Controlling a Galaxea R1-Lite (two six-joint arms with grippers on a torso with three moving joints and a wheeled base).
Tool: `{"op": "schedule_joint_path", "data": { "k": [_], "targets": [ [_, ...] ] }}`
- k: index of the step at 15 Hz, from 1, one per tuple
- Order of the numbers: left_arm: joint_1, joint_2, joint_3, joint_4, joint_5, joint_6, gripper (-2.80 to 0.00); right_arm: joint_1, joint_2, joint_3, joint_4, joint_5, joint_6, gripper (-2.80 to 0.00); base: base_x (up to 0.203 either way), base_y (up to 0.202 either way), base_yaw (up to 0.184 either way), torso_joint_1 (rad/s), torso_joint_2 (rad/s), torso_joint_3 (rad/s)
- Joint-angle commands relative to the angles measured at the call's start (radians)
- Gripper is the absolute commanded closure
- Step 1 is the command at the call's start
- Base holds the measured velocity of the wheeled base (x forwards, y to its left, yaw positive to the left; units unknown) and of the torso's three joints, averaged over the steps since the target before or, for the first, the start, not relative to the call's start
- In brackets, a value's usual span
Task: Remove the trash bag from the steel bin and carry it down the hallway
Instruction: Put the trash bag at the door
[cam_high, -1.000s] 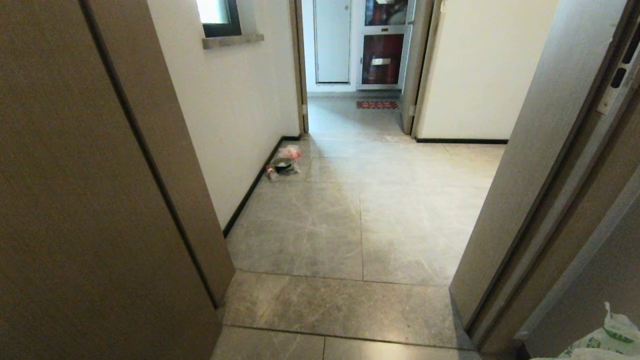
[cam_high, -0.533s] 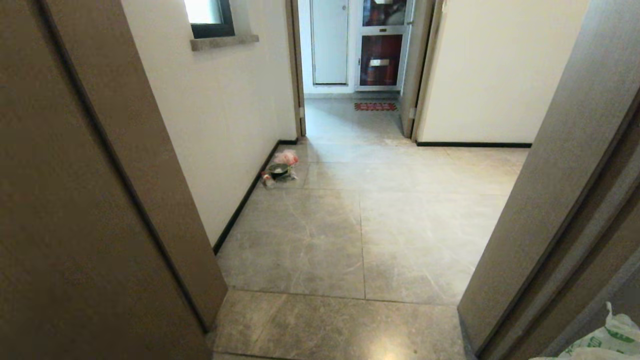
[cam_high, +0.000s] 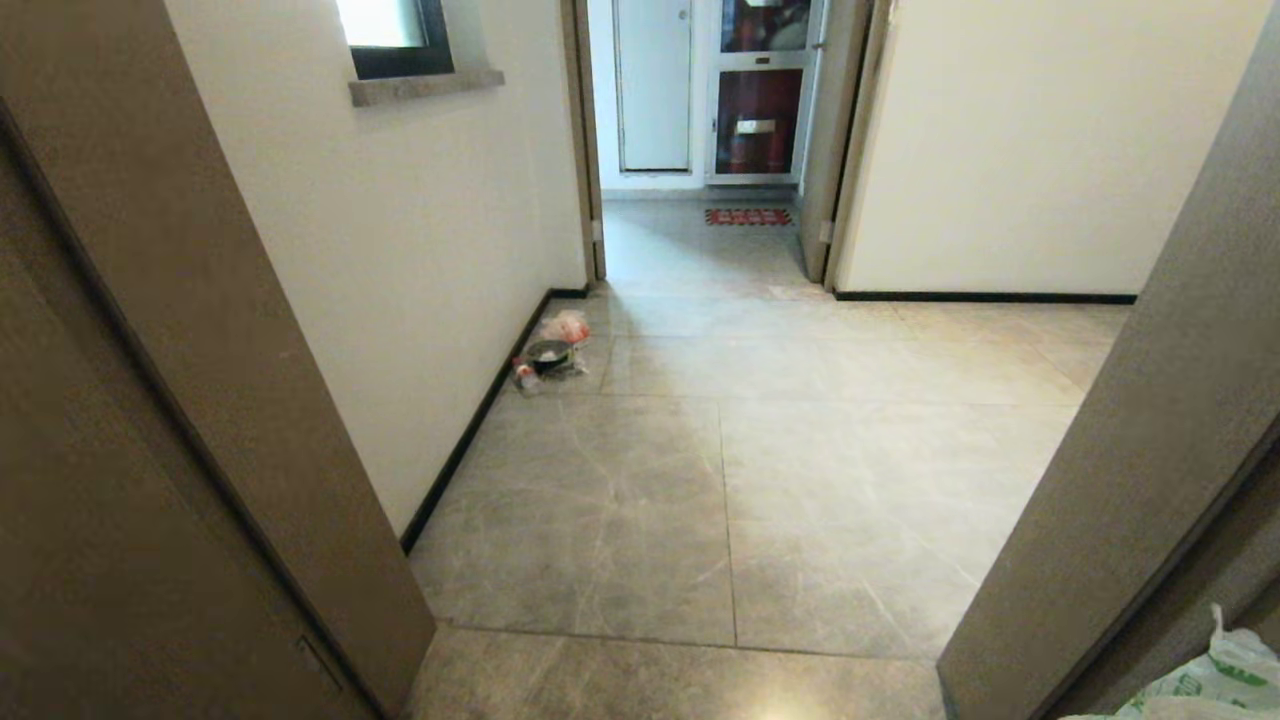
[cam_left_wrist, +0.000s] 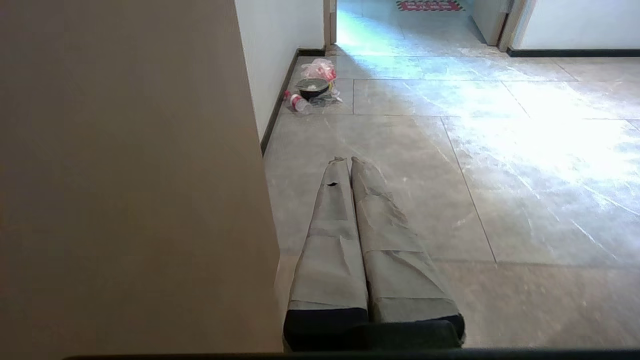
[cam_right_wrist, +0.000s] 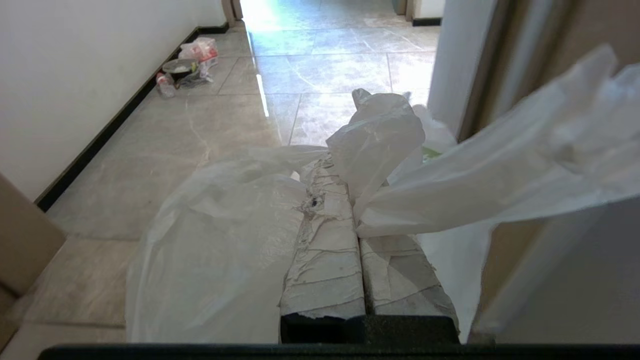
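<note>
From my head, the hallway (cam_high: 720, 480) of glossy grey stone-look tiles fills the centre of the frame between brown door frames; a corner of the thin crinkly translucent-white trash bag (cam_high: 1215, 675) with green print shows at lower right.

In my left wrist picture, my left hand (cam_left_wrist: 348, 161) sits at centre, fingers pressed together on nothing, the small pink-and-black bundle (cam_left_wrist: 315, 85) at upper centre.

In my right wrist picture, my right hand (cam_right_wrist: 340, 172) at centre pinches the bag's plastic.
</note>
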Motion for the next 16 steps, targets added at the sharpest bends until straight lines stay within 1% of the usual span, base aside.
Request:
{"op": "schedule_joint_path", "data": {
  "k": [1,16],
  "targets": [
    [0.0,0.0,0.0,-0.001,0.0,-0.001,0.0,0.0,0.002,-0.002,0.001,0.001,-0.002,0.0,0.186,0.0,-0.004,0.002,0.01,0.0],
    [0.0,0.0,0.0,-0.001,0.0,-0.001,0.0,0.0,0.002,0.0,0.001,0.0,0.002,0.0,0.182,0.0,-0.003,0.002,0.0,0.003]
  ]
}}
